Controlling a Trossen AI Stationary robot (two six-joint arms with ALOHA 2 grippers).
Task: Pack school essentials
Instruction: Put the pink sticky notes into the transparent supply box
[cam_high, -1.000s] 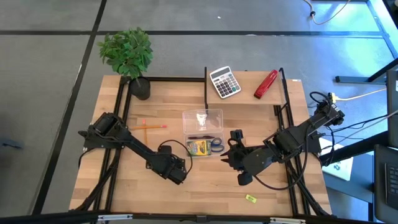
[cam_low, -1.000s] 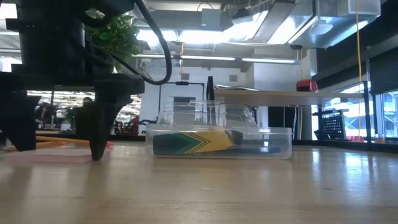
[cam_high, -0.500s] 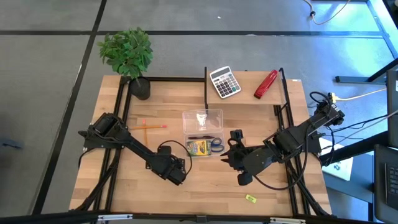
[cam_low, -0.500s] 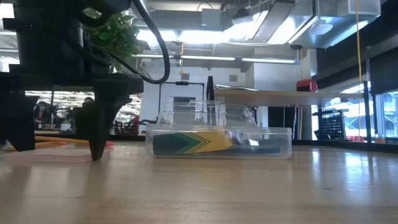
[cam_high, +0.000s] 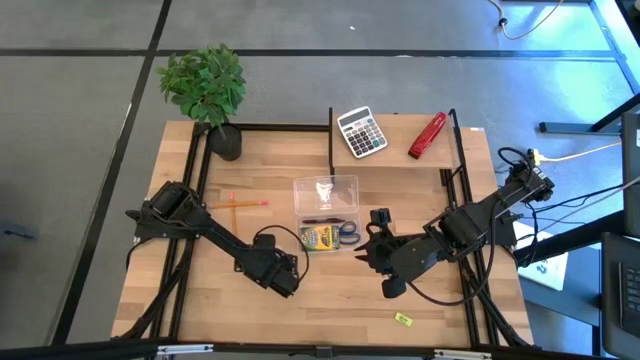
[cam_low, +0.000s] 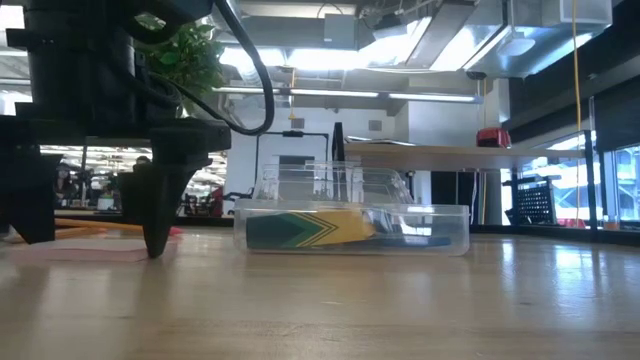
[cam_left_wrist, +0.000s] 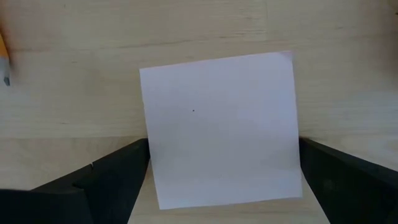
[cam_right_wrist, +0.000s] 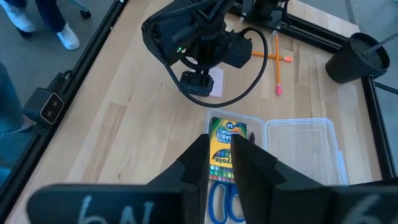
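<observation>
A pink square note pad (cam_left_wrist: 217, 118) lies flat on the table's near left part. My left gripper (cam_high: 287, 280) stands over it, pointing down, open, with one finger on either side of the pad (cam_low: 90, 250). My right gripper (cam_high: 378, 222) hangs high over the table's middle; its fingers stand a little apart with nothing between them. Below it is a clear box (cam_high: 325, 212) with its lid laid open. In the box lie the green-yellow crayon box (cam_right_wrist: 227, 140), the blue-handled scissors (cam_high: 347, 233) and a dark pen (cam_high: 320, 220). Two orange pencils (cam_high: 240, 202) lie crossed at the left. A tiny yellow piece (cam_high: 403, 319) lies near the front right. My left gripper comes at the pad from above with one finger (cam_left_wrist: 112, 180) at one edge and the other finger (cam_left_wrist: 348, 180) at the opposite edge. Whether the fingers touch the pad, I cannot tell. The pad rests flat on the table.
A grey calculator (cam_high: 361, 131) and a red stapler (cam_high: 428, 135) sit on a raised shelf at the far right. A potted plant (cam_high: 210, 90) stands at the far left corner. Black frame rails (cam_high: 195, 200) run along both sides.
</observation>
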